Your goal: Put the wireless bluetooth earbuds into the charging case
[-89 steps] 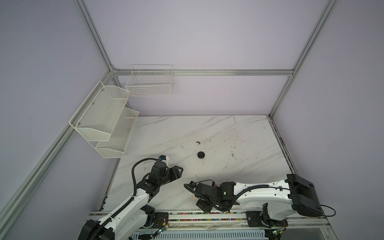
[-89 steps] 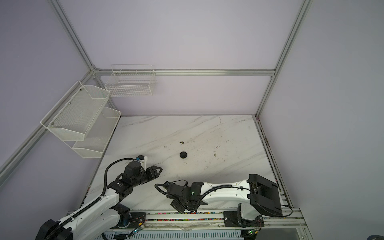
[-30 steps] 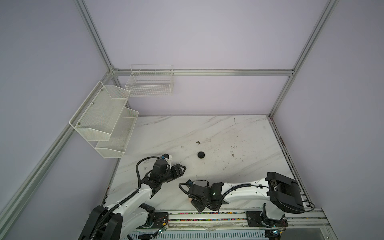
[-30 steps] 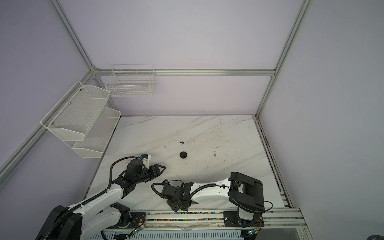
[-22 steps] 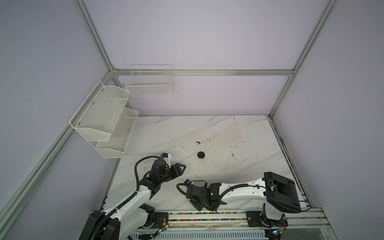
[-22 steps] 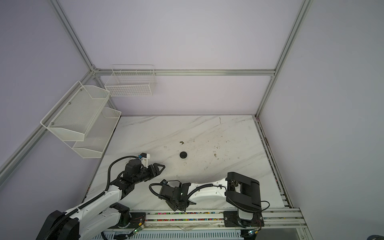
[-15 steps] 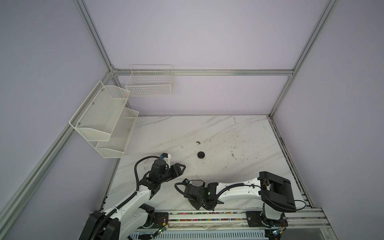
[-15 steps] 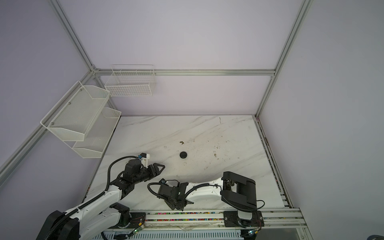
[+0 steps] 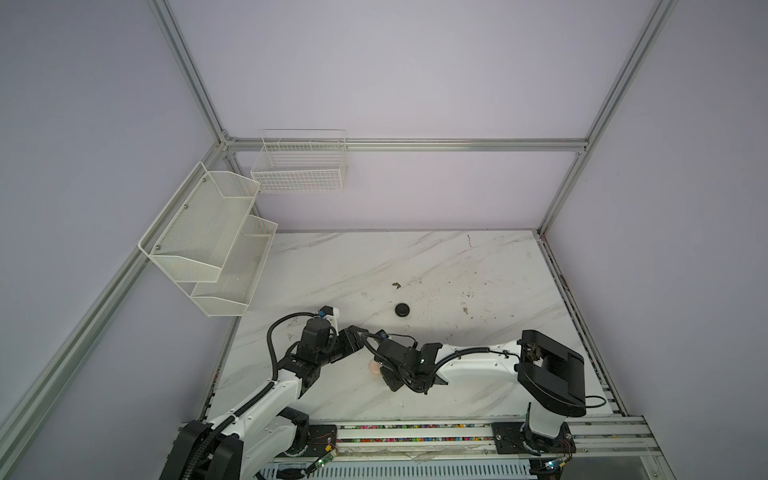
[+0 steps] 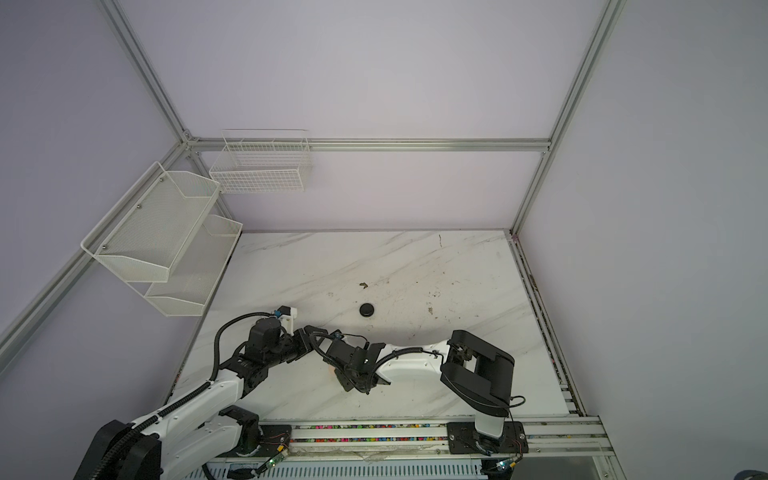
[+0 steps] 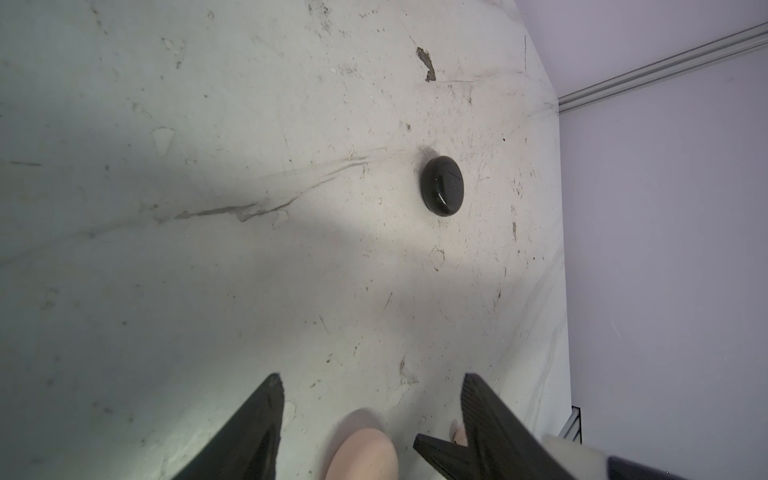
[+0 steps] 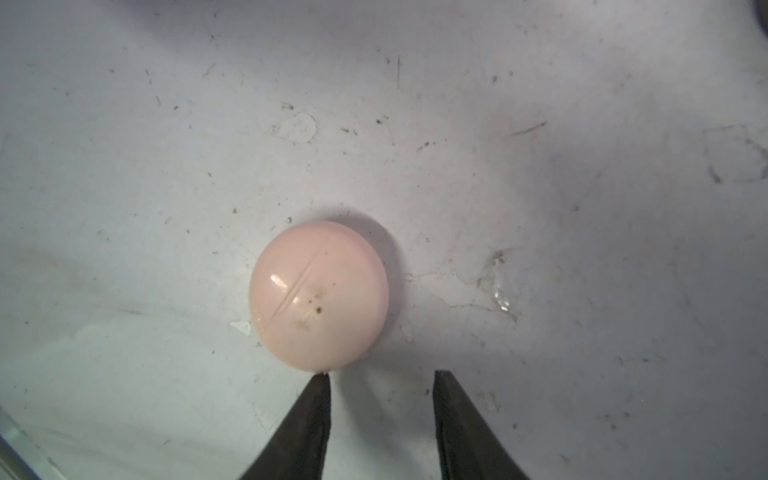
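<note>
Pink round glossy charging case (image 12: 319,295) shut on marble table (image 12: 540,124); your right jaws slid up beside it, narrowed yet apart, empty; left jaws spread; one earbud partly seen; open lid first.

My table (image 9: 457,266): white marble, grey veins, scuffed, speckled with grime. Near middle, black case (image 9: 402,309) lies shut. Small dark scrap (image 9: 396,285) just behind it. Toward front edge, pink case (image 12: 319,295) lies shut, seam across lid, few dark specks on top.
</note>
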Controlling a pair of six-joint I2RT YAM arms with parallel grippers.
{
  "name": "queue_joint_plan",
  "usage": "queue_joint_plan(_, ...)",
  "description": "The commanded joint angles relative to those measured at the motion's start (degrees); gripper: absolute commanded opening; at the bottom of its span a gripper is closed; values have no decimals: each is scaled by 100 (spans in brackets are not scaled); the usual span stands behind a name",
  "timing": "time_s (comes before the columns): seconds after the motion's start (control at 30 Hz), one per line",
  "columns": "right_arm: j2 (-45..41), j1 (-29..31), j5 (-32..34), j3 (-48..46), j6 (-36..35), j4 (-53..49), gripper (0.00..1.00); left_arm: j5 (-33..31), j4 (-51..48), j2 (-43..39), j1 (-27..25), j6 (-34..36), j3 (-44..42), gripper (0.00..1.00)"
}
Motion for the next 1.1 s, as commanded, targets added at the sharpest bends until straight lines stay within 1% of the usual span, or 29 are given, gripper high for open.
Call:
queue_joint_plan(0.0, -164, -15, -265, 99, -161, 54, 48, -16, -126, 9, 110, 64, 259, 68)
queue_joint_plan(0.03, -313, -44, -268, 58, -175, -6, 48, -8, -230, -6, 118, 41, 279, 68)
queue_joint_plan(0.13, -770, -384, -413, -78, -331, -81, 48, 88, -521, -113, 118, -132, 206, 67)
queue_joint_plan(0.23, -750, -707, -296, -44, -591, -199, 51, 428, -708, -394, 119, -410, -62, 66)
queue_joint_plan(0.33, -835, -1147, -286, -12, -765, -68, 56, 785, -1062, -905, 110, -662, -194, 65)
queue_joint_plan(0.4, -846, -1440, -478, 44, -810, 105, 61, 952, -1305, -1349, 47, -819, -220, 67)
queue_joint_plan(0.5, -649, -1673, -641, 204, -906, 219, 63, 1035, -1329, -1827, -299, -1153, -369, 69)
queue_joint_plan(0.6, -504, -1823, -635, 355, -907, 308, 63, 1064, -1329, -1965, -659, -1523, -588, 70)
queue_joint_plan(0.77, -626, -2159, -728, 376, -981, 415, 64, 938, -1242, -1854, -1169, -1888, -761, 70)
queue_joint_plan(0.83, -718, -2256, -798, 348, -1008, 466, 66, 932, -967, -1725, -1334, -2038, -838, 71)
queue_joint_plan(0.93, -786, -2378, -903, 332, -1026, 519, 66, 941, -409, -1341, -1487, -2221, -1014, 72)
queue_joint_plan(1.07, -854, -2434, -977, 232, -1006, 582, 66, 1038, 426, -518, -1494, -2158, -973, 72)
